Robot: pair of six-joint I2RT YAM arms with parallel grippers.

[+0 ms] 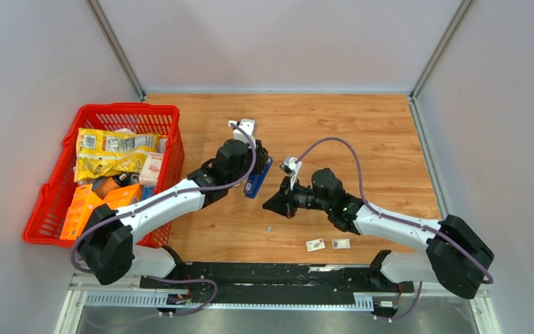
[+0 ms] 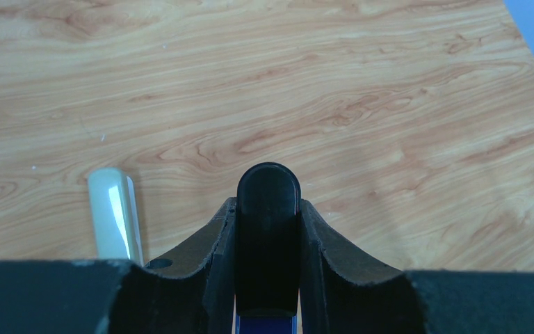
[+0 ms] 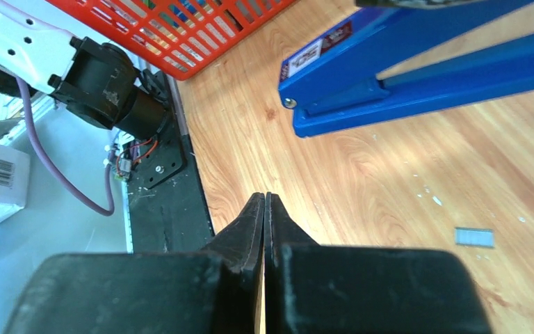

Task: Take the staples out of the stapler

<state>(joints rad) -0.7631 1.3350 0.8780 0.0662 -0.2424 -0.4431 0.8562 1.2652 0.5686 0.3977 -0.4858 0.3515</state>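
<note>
The left hand (image 1: pixel 256 164) pinches the blue stapler (image 1: pixel 257 184) near the middle of the bench (image 1: pixel 361 139). In the left wrist view its fingers (image 2: pixel 217 243) press on either side of the stapler's black rounded end. The right wrist view shows the stapler's two blue arms parted from the hinge, above the wood. The right hand (image 1: pixel 272 204) sits just beside it with its fingers (image 3: pixel 250 223) pressed together and nothing between them. A short grey strip of staples (image 3: pixel 474 236) lies flat on the bench, apart from the stapler and nearer the arm bases. A red basket (image 1: pixel 55 188) of snack packets stands at the left. Two small labels (image 1: pixel 315 244) lie near the front edge.
</note>
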